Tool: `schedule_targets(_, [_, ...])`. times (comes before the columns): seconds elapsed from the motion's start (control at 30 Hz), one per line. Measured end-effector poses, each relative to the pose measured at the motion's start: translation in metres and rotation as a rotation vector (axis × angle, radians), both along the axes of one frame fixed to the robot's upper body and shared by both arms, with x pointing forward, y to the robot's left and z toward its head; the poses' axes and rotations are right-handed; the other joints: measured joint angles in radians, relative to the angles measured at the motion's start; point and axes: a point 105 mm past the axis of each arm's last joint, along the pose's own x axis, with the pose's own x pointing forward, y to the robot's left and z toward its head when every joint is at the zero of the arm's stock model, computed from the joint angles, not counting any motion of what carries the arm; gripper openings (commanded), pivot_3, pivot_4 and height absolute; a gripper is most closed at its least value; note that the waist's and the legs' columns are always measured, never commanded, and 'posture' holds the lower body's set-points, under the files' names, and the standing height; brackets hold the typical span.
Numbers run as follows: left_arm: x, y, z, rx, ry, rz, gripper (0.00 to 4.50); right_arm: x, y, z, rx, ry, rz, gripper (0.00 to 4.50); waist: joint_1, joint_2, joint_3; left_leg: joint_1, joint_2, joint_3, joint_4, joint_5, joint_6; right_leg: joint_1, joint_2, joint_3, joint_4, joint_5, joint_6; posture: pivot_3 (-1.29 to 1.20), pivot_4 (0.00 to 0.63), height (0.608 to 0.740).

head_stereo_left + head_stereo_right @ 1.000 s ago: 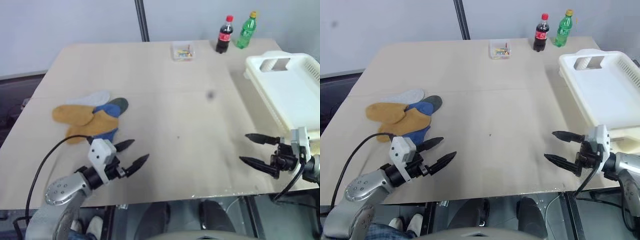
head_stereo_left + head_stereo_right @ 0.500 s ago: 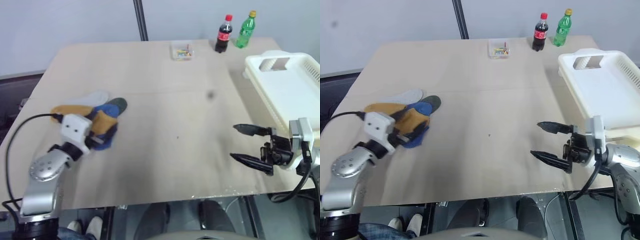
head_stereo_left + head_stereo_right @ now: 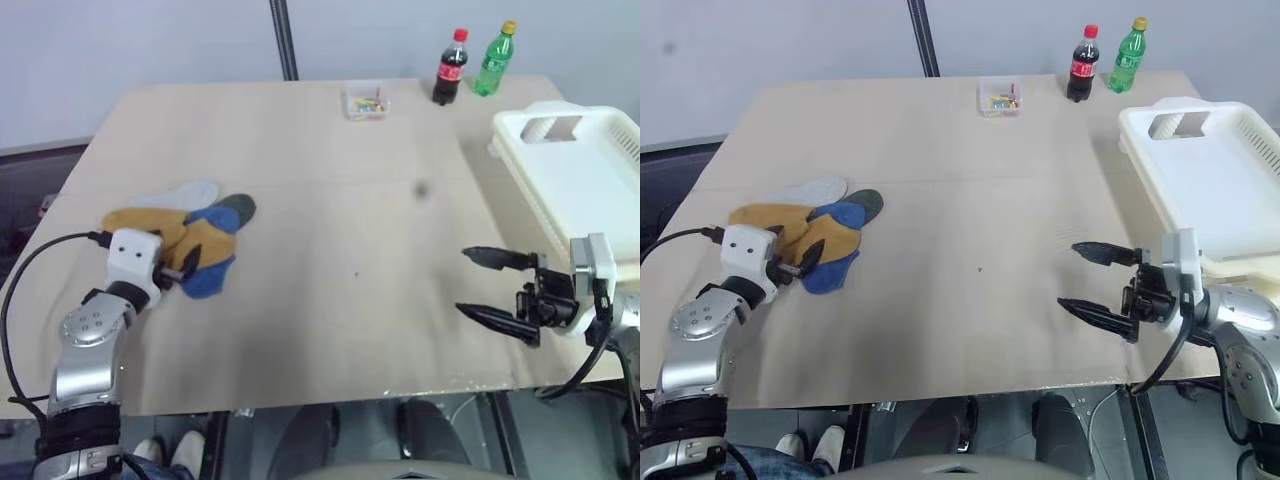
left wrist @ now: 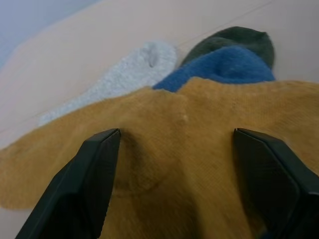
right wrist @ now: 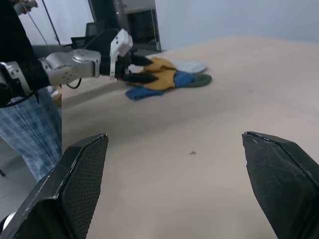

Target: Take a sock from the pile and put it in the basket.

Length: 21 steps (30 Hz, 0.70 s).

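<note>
Claws both spread wide: left claw (image 4: pixel 172 164) straddles the mustard sock (image 4: pixel 164 129); right claw (image 3: pixel 490 290) empty. No writing legible.

Looks like a robotics lab or test room, not anyone's home. There's a big plain wooden table (image 3: pixel 330 200) pushed up near a bare pale wall, with a dark metal pole (image 3: pixel 283 40) rising behind it. In the right wrist view a person in plaid trousers (image 5: pixel 30 124) stands beside the table, with some dark equipment and stands behind.
</note>
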Motion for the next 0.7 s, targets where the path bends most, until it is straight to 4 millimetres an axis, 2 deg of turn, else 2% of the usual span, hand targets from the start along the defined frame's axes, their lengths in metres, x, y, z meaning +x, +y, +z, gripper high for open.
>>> schedule_targets(0.03, [0.0, 0.002, 0.001, 0.007, -0.003, 0.003, 3.91, 0.0, 0.0, -0.001, -0.005, 0.002, -0.002, 4.48, -0.002, 0.0, 0.0, 0.0, 0.0, 0.0, 0.0, 0.0, 0.0, 0.0, 0.0, 0.001, 0.0, 0.0, 0.0, 0.0, 0.15, 0.74])
schedule_targets(0.17, [0.001, 0.007, 0.0, 0.007, -0.011, 0.017, 2.9, -0.003, -0.004, -0.009, -0.037, 0.025, -0.015, 4.5, -0.002, 0.0, 0.0, 0.0, 0.0, 0.0, 0.0, 0.0, 0.0, 0.0, 0.0, 0.001, 0.0, 0.0, 0.0, 0.0, 0.15, 0.74])
schedule_targets(0.2, [0.001, 0.008, -0.001, 0.007, -0.008, 0.021, 2.29, -0.004, -0.004, -0.01, -0.038, 0.028, -0.017, 4.5, -0.003, 0.0, 0.0, 0.0, 0.0, 0.0, 0.0, 0.0, 0.0, 0.0, 0.0, 0.001, 0.0, 0.0, 0.0, 0.0, 0.15, 0.74])
schedule_targets(0.33, [0.0, 0.009, -0.002, 0.01, -0.008, 0.022, 0.65, -0.004, -0.005, -0.011, -0.043, 0.031, -0.016, 4.5, -0.003, 0.0, 0.0, 0.0, 0.0, 0.001, 0.0, 0.0, 0.0, 0.0, 0.0, 0.001, 0.001, 0.0, 0.0, 0.0, 0.15, 0.74])
schedule_targets(0.37, [-0.001, 0.009, -0.003, 0.01, -0.007, 0.022, 0.08, -0.005, -0.005, -0.011, -0.043, 0.031, -0.015, 4.5, -0.002, 0.0, 0.0, 0.0, 0.0, 0.001, 0.0, 0.0, 0.0, 0.0, 0.0, 0.001, 0.001, 0.0, 0.0, 0.0, 0.15, 0.74])
schedule_targets(0.5, [-0.001, 0.009, -0.003, 0.012, -0.008, 0.021, 0.03, -0.005, -0.005, -0.012, -0.049, 0.028, -0.014, 4.5, -0.002, 0.0, 0.0, 0.0, 0.0, 0.001, 0.0, 0.0, 0.0, 0.0, 0.0, 0.001, 0.001, 0.0, 0.0, 0.0, 0.15, 0.74])
schedule_targets(0.57, [-0.003, 0.001, -0.001, -0.01, -0.013, -0.007, 0.03, -0.005, -0.005, -0.012, -0.054, 0.026, -0.013, 4.5, -0.002, 0.0, 0.0, 0.0, 0.0, 0.001, 0.0, 0.0, 0.0, 0.0, 0.0, 0.001, 0.0, 0.0, 0.0, 0.0, 0.15, 0.74])
schedule_targets(0.6, [-0.003, -0.005, 0.002, -0.026, -0.02, -0.032, 0.03, -0.004, -0.006, -0.013, -0.054, 0.027, -0.014, 4.5, -0.002, 0.0, 0.0, 0.0, 0.0, 0.001, 0.0, 0.0, 0.0, 0.0, -0.001, 0.001, 0.0, 0.0, 0.0, 0.0, 0.15, 0.74])
schedule_targets(0.67, [-0.01, -0.038, 0.012, -0.138, -0.019, -0.174, 0.03, -0.004, -0.006, -0.013, -0.055, 0.027, -0.016, 4.5, -0.002, 0.0, 0.0, -0.001, 0.001, 0.001, 0.0, 0.0, 0.0, 0.0, -0.003, 0.001, 0.0, 0.0, 0.0, 0.0, 0.15, 0.74])
schedule_targets(0.7, [-0.011, -0.047, 0.015, -0.155, -0.019, -0.213, 0.03, -0.004, -0.006, -0.013, -0.055, 0.028, -0.017, 4.5, -0.002, 0.0, 0.0, -0.001, 0.001, 0.001, 0.0, 0.0, 0.0, 0.0, -0.003, 0.001, 0.0, 0.0, 0.0, 0.0, 0.15, 0.74])
